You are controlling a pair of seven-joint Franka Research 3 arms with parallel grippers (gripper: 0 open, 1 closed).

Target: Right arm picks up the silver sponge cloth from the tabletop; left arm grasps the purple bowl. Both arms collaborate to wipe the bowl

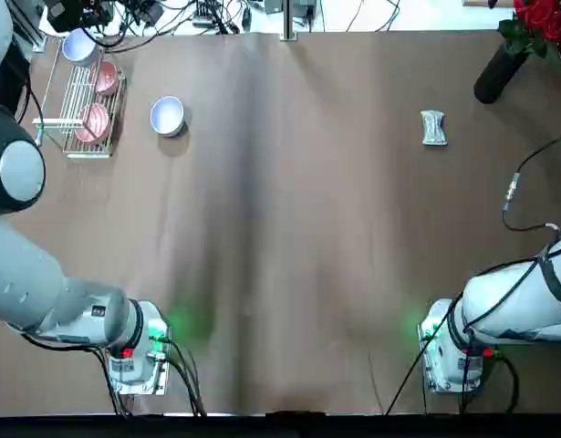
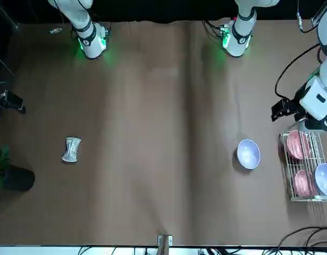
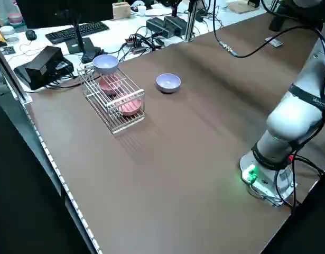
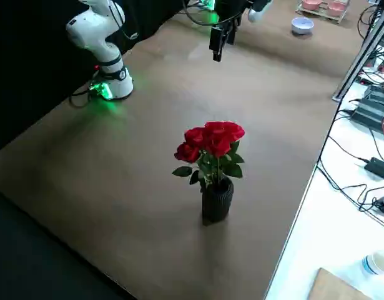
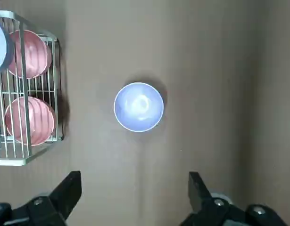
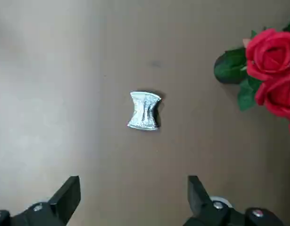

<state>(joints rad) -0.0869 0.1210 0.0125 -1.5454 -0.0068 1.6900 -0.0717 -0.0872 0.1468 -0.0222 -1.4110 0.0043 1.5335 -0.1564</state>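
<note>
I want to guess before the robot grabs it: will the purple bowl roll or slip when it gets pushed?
The purple bowl sits upright, so it will probably slide rather than roll. Its shiny inside suggests it could be slippery. Its round, smooth rim looks stiff, so it likely won't squash.

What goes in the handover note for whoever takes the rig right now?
Left gripper: jaws open, empty, raised near the wire rack.
Right gripper: jaws open, empty, raised on the vase side of the table.
Purple bowl: upright on the tabletop, beside the rack.
Silver sponge cloth: on the tabletop, between bowl and vase.
Done: no grasp yet.
Left: right picks up cloth, left grasps bowl, then wipe together.
</note>
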